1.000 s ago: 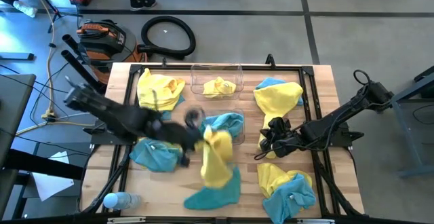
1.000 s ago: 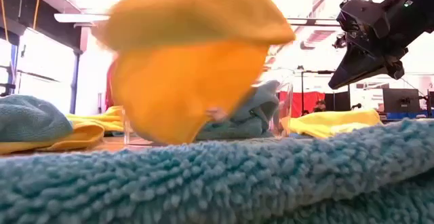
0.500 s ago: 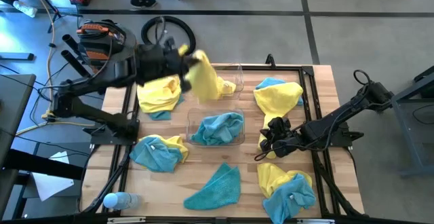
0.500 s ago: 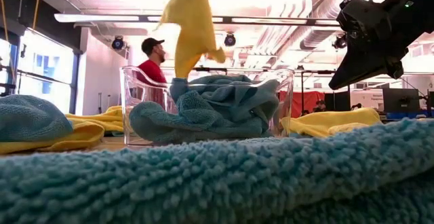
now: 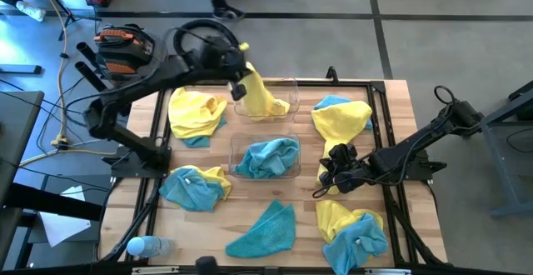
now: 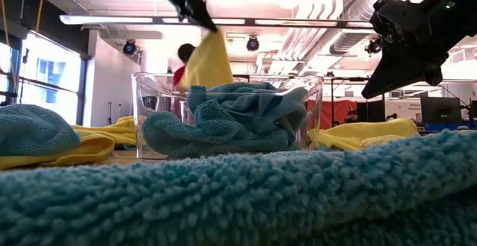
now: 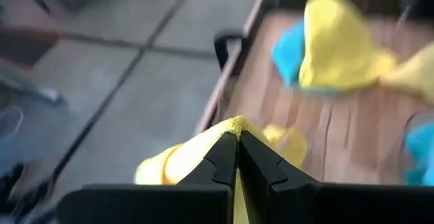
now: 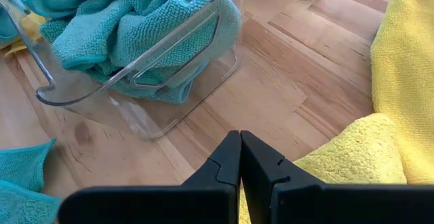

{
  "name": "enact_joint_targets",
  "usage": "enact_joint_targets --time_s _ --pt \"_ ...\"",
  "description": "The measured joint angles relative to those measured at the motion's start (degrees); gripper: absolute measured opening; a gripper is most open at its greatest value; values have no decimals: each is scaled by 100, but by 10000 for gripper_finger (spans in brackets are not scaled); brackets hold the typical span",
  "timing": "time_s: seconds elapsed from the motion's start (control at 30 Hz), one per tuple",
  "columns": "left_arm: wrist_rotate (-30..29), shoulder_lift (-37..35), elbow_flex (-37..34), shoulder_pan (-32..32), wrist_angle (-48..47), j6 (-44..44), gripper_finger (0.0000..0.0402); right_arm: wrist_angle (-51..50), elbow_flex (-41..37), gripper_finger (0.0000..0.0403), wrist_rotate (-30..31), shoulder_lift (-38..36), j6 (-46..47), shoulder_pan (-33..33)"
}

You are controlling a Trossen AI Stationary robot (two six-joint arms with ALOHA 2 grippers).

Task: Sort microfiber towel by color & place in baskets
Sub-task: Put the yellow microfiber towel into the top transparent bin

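High view: left pincer (image 5: 241, 86) clamped on yellow towel (image 5: 261, 98); right pincer (image 5: 326, 179) closed.

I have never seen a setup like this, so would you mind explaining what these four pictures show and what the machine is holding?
It is a robot with two dark arms at a wooden table, each ending in a two-finger hand. One picture looks straight down, one looks level across the tabletop, and two come from cameras on the wrists. Yellow and turquoise cloths lie scattered about, with two clear bins in the middle. The near bin holds turquoise cloths; the far bin holds yellow. The left hand is shut on a yellow towel, dangling it above the far bin. The right hand waits, shut and empty, beside the near bin.
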Motion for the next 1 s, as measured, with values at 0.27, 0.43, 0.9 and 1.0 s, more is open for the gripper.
enact_joint_targets --time_s 0.27,0.43,0.9,1.0 --pt "-95 1060 -4 -59 -144 -4 0 -2 0 3 17 0 -18 0" --pt "-97 1667 -4 -63 -154 -8 0 0 0 3 15 0 -17 0" --pt "-176 2606 -13 -46 -244 -340 2 -4 0 3 9 0 24 0" --pt "-148 2629 -13 -12 -337 -502 17 -4 0 3 -7 0 18 -2"
